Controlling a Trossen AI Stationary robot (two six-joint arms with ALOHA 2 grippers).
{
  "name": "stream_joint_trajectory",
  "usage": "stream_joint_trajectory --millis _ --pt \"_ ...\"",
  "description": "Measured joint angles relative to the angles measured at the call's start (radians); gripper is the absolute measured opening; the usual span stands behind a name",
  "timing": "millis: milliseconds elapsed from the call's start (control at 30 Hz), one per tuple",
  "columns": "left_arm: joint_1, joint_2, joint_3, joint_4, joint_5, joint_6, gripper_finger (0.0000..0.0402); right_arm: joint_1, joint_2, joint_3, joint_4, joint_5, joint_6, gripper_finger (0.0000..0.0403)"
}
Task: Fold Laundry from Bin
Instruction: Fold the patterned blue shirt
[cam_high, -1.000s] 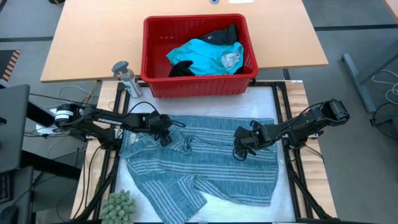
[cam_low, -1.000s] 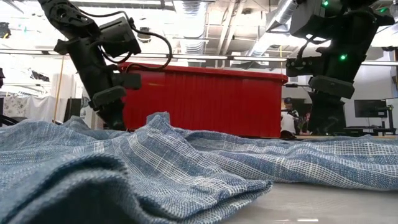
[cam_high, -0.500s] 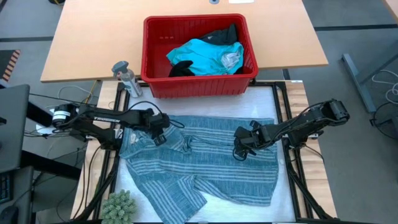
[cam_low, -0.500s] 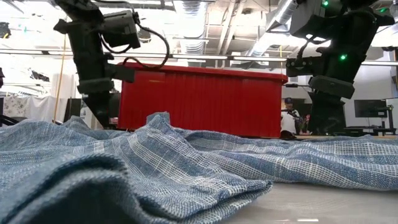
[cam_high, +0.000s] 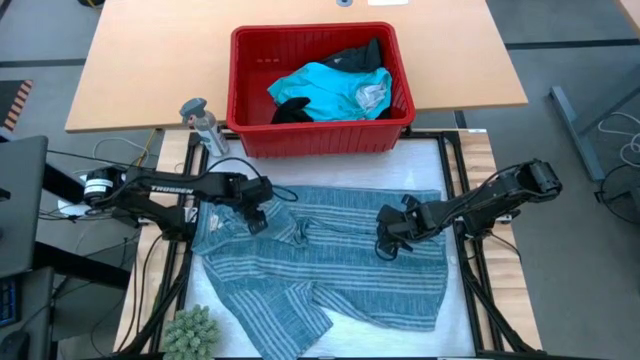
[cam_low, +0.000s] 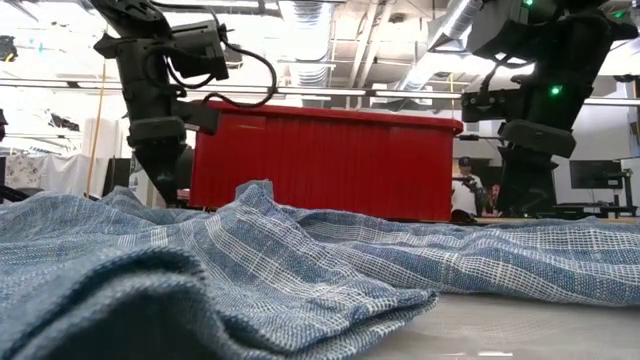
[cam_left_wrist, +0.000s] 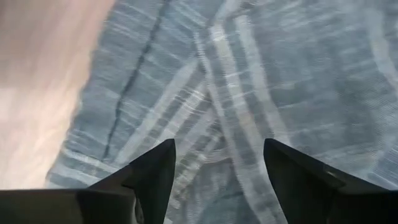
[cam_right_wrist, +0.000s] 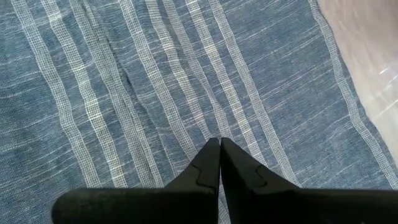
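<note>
Here, on the white work mat (cam_high: 455, 160) before the wooden table (cam_high: 140, 60) holding the red bin (cam_high: 320, 135), the striped garment (cam_high: 340, 270) lies rumpled, the left gripper (cam_high: 255, 218) spread open above its edge, the right gripper (cam_high: 385, 243) pinched closed over it.

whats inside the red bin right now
The red bin holds a bright turquoise garment with black garments beside it. Anything beneath them is covered.
</note>
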Motion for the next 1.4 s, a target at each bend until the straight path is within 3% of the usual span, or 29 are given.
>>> stream_joint_trajectory --millis 167,733,867,1100,1400 --pt "0.027 0.0 0.0 -0.002 0.062 0.004 0.023 0.002 0.0 0.0 0.0 0.0 0.0 0.004" --pt "0.028 0.0 -0.086 0.058 0.101 -0.03 0.0219 0.001 0.0 0.0 0.005 0.0 0.001 0.004" --pt "0.028 0.0 -0.086 0.059 0.102 -0.019 0.0172 0.001 0.0 0.0 0.005 -0.001 0.001 0.004" --pt "0.028 0.0 -0.086 0.067 0.102 -0.025 0.0022 0.001 0.0 0.0 0.005 -0.001 0.0 0.004" --pt "0.024 0.0 -0.048 0.051 0.101 -0.083 0.0 0.001 0.0 0.0 0.006 -0.001 0.0 0.004"
